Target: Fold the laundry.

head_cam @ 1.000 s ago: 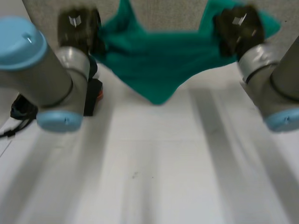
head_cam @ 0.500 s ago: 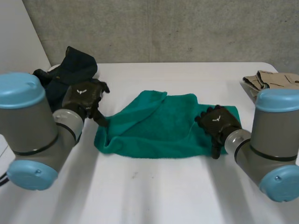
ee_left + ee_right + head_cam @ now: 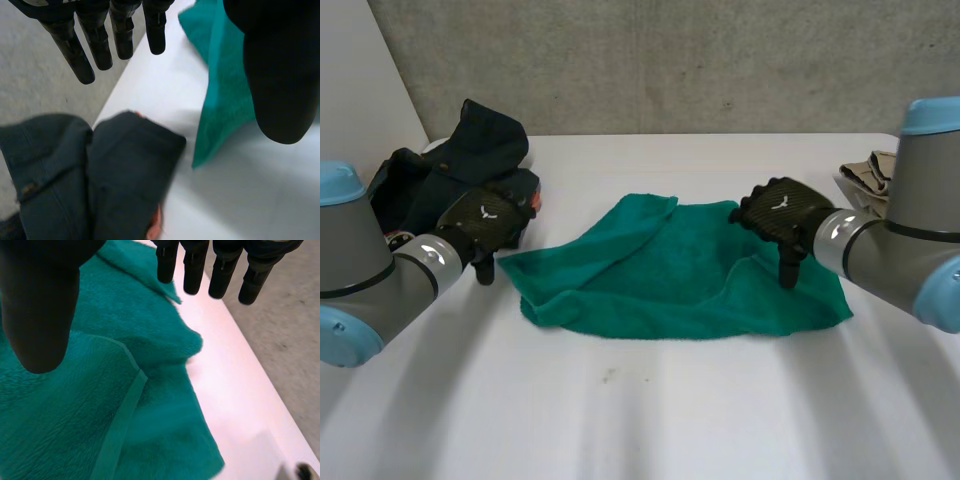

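Note:
A green towel lies rumpled on the white table, its left part doubled over itself. My left hand hovers just off the towel's left corner, fingers straight and apart from the thumb, holding nothing. The towel's corner lies under that thumb's side. My right hand stands over the towel's right part, near a raised fold. Its fingers are straight, and the towel lies free beneath the palm with a hem running across it.
A pile of dark clothes sits at the back left, right behind my left hand, and lies beyond its fingertips. A folded beige garment rests at the table's right edge. A grey wall closes the back.
A second ago both hands held the towel up in the air. It has come down onto the table, both hands have let go and opened, and the left hand has drawn off to the left.

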